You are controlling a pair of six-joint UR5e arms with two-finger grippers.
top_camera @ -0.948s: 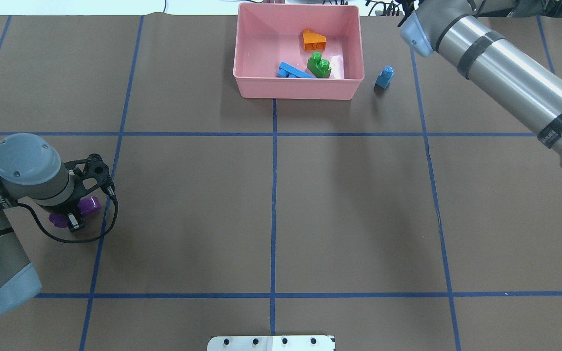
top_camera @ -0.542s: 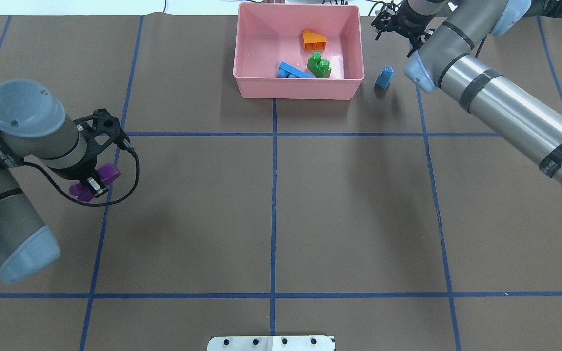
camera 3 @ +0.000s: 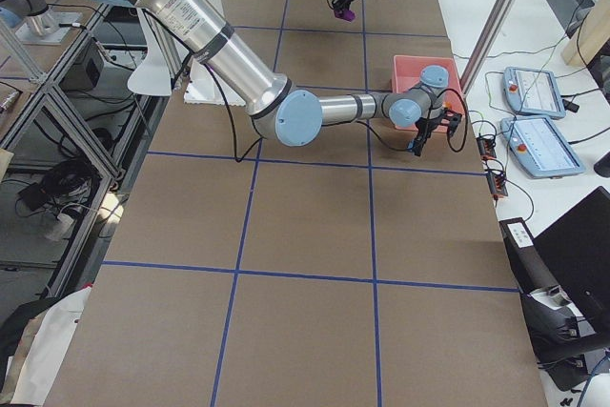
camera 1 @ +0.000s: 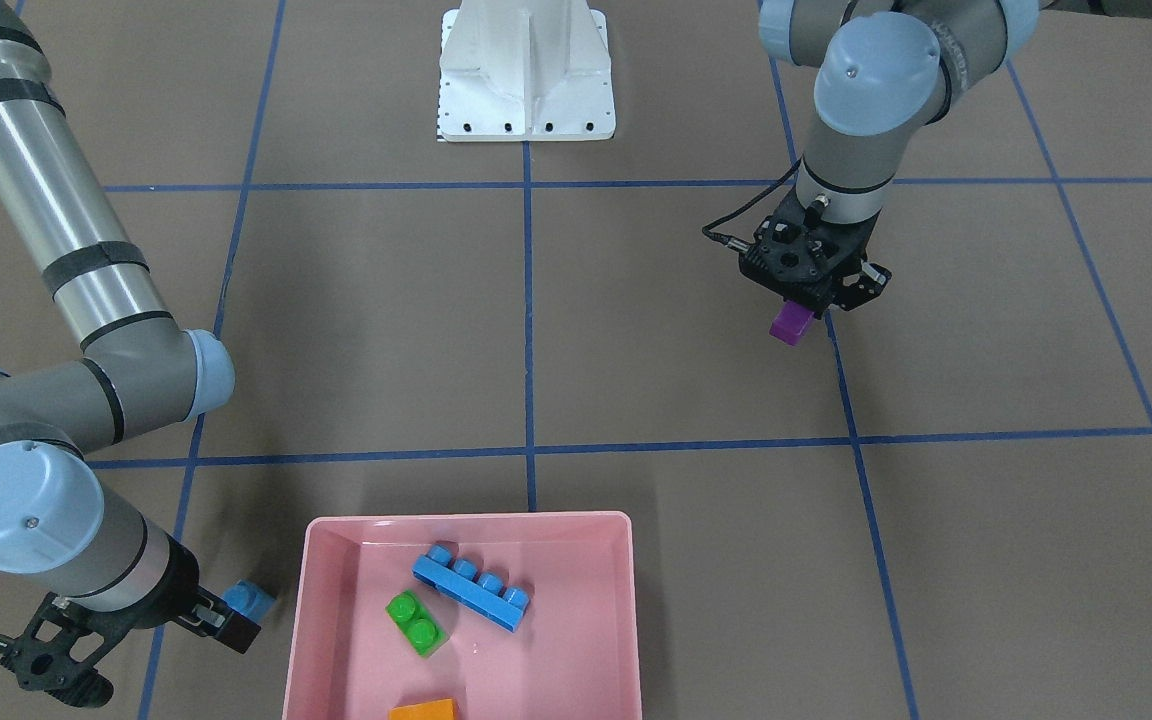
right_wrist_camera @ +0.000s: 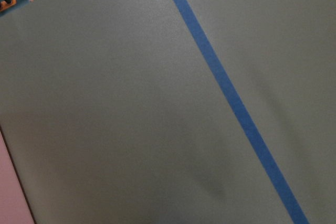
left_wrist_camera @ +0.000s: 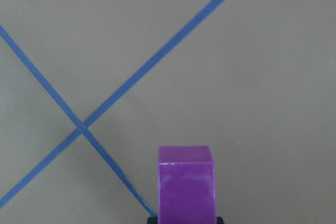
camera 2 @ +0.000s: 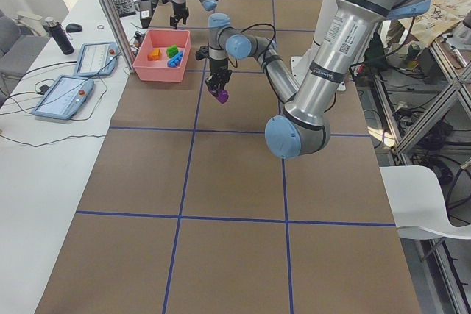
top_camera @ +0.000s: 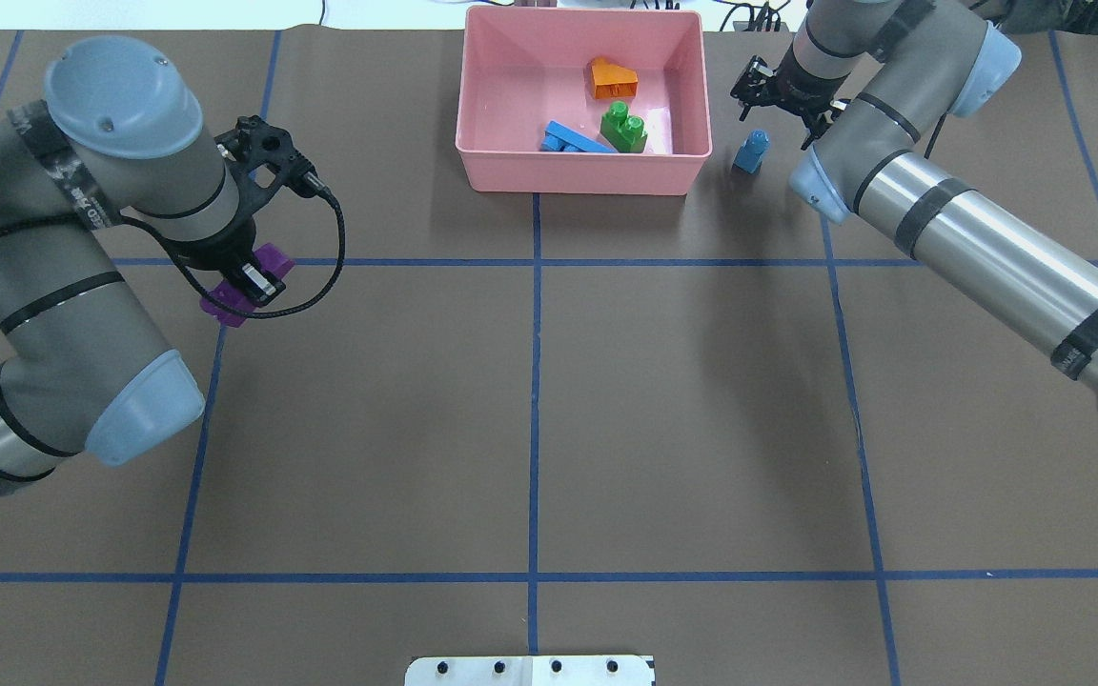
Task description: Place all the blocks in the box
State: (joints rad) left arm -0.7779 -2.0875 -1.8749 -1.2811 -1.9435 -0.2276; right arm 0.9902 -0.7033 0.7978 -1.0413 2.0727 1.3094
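The pink box point(top_camera: 582, 181) stands at the table's far middle and also shows in the front view point(camera 1: 466, 522). In it lie the long blue brick point(top_camera: 576, 139), the green brick point(top_camera: 623, 127) and the orange brick point(top_camera: 613, 78). My left gripper point(top_camera: 246, 284) is shut on the purple brick point(camera 1: 794, 322) and holds it above the table, left of the box; the left wrist view shows that brick point(left_wrist_camera: 186, 184) too. The tiny blue brick point(top_camera: 751, 151) stands on the table just right of the box. My right gripper point(camera 1: 226, 622) hangs right beside it and looks open; its fingers do not show in the right wrist view.
The white base plate point(camera 1: 526, 70) sits at the robot's edge of the table. Blue tape lines point(top_camera: 535, 381) divide the brown table cover into squares. Tablets point(camera 2: 92, 56) lie on the side bench beyond the box.
My left gripper has risen with the purple brick and moved away from the robot and to the right. My right arm has swung in, bringing its gripper down beside the tiny blue brick.
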